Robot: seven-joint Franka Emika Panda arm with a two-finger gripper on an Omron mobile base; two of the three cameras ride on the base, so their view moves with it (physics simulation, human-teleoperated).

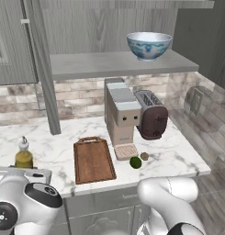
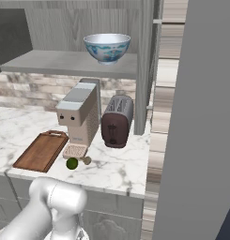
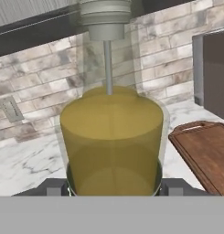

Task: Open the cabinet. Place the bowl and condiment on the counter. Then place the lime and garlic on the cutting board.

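Held above the counter (image 1: 49,137) at lower left of the left base view, the condiment (image 1: 24,155) sits between the part-open end effector (image 3: 112,189) fingertips. Judged step: carrying the condiment. Next: carry it further left, then fetch the bowl (image 1: 149,45) from the cabinet shelf (image 1: 95,64). The arm is folded low at bottom left.

I see yellow-olive liquid in the condiment (image 3: 111,137), and a white bowl (image 1: 149,45) patterned blue outside. The cutting board (image 1: 92,160) is dark brown on my grey-veined white counter (image 1: 178,153); the lime (image 1: 135,162) is dark green.
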